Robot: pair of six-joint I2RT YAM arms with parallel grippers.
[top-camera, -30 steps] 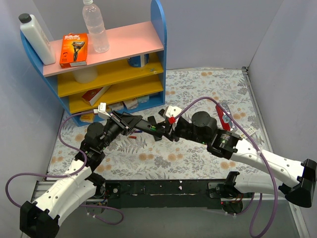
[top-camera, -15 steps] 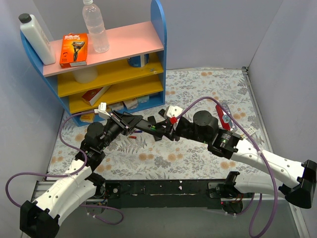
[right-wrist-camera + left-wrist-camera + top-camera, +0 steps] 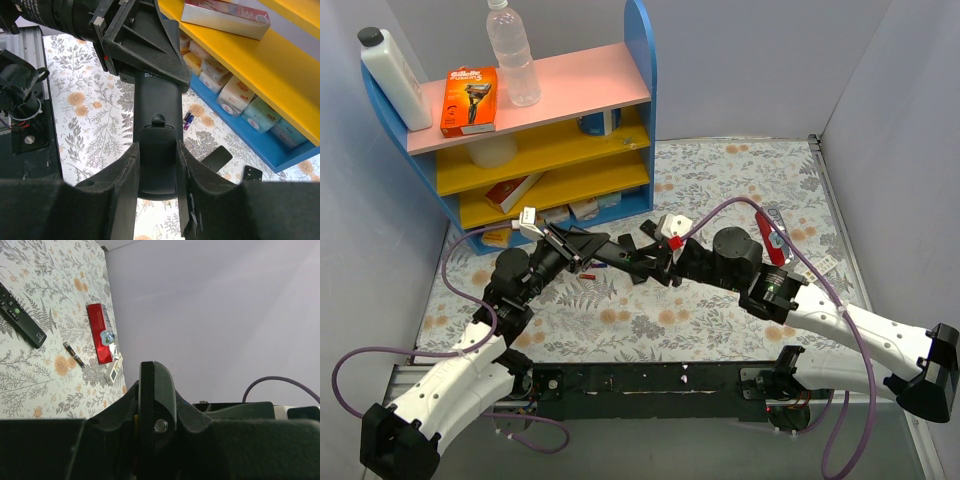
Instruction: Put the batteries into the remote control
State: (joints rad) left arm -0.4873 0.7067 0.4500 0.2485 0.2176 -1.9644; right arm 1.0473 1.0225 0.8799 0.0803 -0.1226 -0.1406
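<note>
A black remote control (image 3: 620, 255) is held in the air between both grippers, above the flowered cloth. My left gripper (image 3: 588, 250) is shut on its far end; its view shows the remote edge-on (image 3: 152, 390). My right gripper (image 3: 157, 165) is shut on the near end, with the remote's back (image 3: 156, 95) facing up and the battery cover (image 3: 156, 155) closed between the fingers. The green and yellowish batteries are out of view. Two blue-purple cells (image 3: 187, 120) lie on the cloth below. A thin dark cell (image 3: 75, 354) lies farther right; I cannot tell its wrap colour.
A blue shelf unit (image 3: 550, 140) with boxes and bottles stands at the back left. A loose black cover (image 3: 216, 158) lies near the shelf foot. A second black remote (image 3: 20, 317), a red pack (image 3: 100, 340) and a small white device (image 3: 112, 372) lie on the right.
The right arm has shifted slightly to the right. Both grippers keep their hold on the remote.
</note>
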